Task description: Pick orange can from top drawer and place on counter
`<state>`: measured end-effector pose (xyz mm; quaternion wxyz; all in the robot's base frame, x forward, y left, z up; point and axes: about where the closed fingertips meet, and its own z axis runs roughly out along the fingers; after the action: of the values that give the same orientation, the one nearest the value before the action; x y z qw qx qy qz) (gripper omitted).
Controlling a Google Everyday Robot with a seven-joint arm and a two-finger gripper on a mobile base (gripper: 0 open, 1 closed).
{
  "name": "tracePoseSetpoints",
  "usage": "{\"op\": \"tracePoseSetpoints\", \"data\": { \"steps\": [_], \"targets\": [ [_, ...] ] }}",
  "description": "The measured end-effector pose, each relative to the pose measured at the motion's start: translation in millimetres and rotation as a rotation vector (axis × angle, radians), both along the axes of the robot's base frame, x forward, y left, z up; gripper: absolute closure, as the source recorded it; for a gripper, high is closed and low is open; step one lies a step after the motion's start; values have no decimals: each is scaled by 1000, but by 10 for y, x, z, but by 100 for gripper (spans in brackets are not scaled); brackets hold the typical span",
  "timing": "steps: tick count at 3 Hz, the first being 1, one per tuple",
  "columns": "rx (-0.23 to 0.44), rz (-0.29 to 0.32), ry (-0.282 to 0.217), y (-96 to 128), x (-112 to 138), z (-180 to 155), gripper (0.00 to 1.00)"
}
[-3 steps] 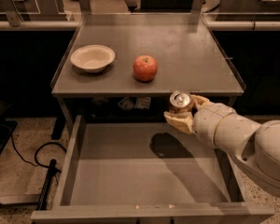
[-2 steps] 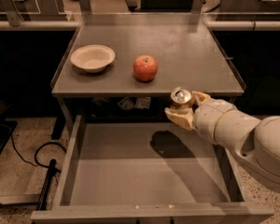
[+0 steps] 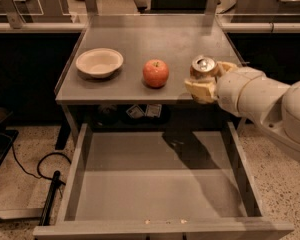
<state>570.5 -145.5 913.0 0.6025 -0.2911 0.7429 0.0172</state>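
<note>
The orange can (image 3: 203, 67), with a shiny silver top and pull tab, is held in my gripper (image 3: 206, 79), which is shut on it from the right. The can is up at counter height, over the front right part of the counter (image 3: 155, 39), right of the apple. It does not touch the surface. The top drawer (image 3: 155, 189) is pulled open below, its flat floor bare. My cream arm comes in from the right edge.
A red-orange apple (image 3: 155, 73) sits at the counter's front middle and a pale bowl (image 3: 99, 62) at its front left. A black cable (image 3: 45, 179) lies on the floor left of the drawer. Other counters stand behind.
My gripper has lifted the can from just above the drawer, below the counter's front edge, up to counter height and over its front right part.
</note>
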Motion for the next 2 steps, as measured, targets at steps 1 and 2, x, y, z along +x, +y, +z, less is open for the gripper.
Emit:
{"op": "tracePoseSetpoints", "data": {
  "steps": [1, 2],
  "targets": [
    [-4, -4, 3, -32, 61, 6, 100],
    [10, -16, 2, -64, 102, 35, 100]
  ]
}}
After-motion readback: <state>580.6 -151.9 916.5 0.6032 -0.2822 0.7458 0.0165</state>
